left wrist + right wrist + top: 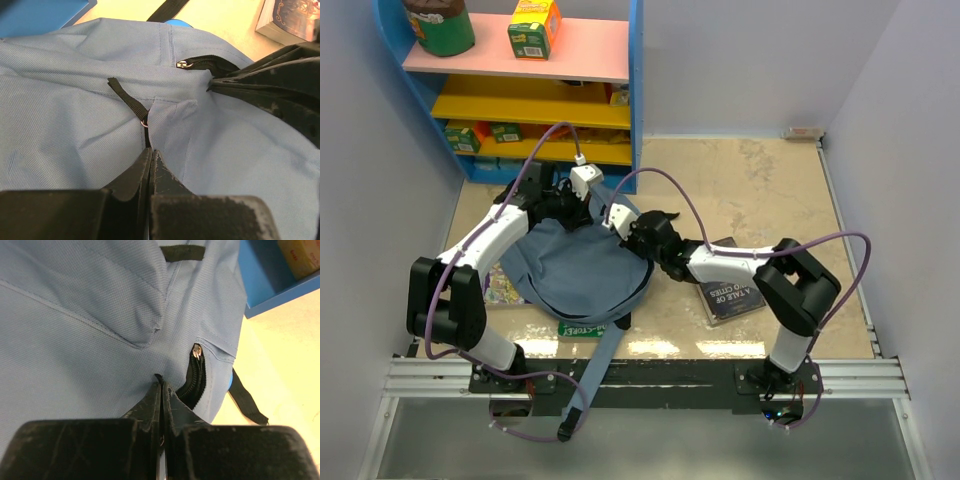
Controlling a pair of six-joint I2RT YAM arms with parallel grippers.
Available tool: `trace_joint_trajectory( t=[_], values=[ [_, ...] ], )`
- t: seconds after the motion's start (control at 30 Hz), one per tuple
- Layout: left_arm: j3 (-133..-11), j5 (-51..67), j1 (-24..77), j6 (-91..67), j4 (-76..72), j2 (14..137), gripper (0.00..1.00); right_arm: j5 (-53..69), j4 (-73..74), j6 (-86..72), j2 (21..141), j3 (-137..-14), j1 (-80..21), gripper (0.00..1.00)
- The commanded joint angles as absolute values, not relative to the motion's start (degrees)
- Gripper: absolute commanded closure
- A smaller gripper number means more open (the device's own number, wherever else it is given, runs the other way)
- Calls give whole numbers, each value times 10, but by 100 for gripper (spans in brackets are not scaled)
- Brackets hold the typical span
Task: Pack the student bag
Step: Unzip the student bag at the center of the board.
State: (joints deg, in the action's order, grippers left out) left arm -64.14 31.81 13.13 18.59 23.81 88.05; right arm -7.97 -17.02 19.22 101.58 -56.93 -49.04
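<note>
Student bag (582,275) fabric within left hand (151,152), right hand (160,382)

Dark book (730,295) flat on surface (760,190), right side. Blue shelf unit (636,80) behind; green-yellow boxes (533,28) on pink shelf (585,50).

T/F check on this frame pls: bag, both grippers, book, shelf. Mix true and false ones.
1. The left gripper and the right gripper are both shut on fabric of the student bag. True.
2. The book is inside the bag. False: it lies on the table, to the right of the bag.
3. The bag stands on the pink shelf. False: it lies on the table, and the shelf holds small boxes.
4. A zipper slider shows close beside the right gripper's fingertips. True.
</note>
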Motion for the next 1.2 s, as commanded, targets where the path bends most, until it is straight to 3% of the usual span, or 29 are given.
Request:
trace_joint_trajectory(
  t=[0.0, 0.67, 1.17],
  values=[
    [-640, 330, 125, 188, 227, 855, 100, -76, -178, 168, 967, -559, -487, 100],
    [-647, 297, 125, 164, 218, 848, 100, -32, -200, 4, 800, -407, -521, 100],
    [-637, 247, 126, 126, 178, 855, 100, -89, -178, -124, 695, -352, -642, 100]
  ],
)
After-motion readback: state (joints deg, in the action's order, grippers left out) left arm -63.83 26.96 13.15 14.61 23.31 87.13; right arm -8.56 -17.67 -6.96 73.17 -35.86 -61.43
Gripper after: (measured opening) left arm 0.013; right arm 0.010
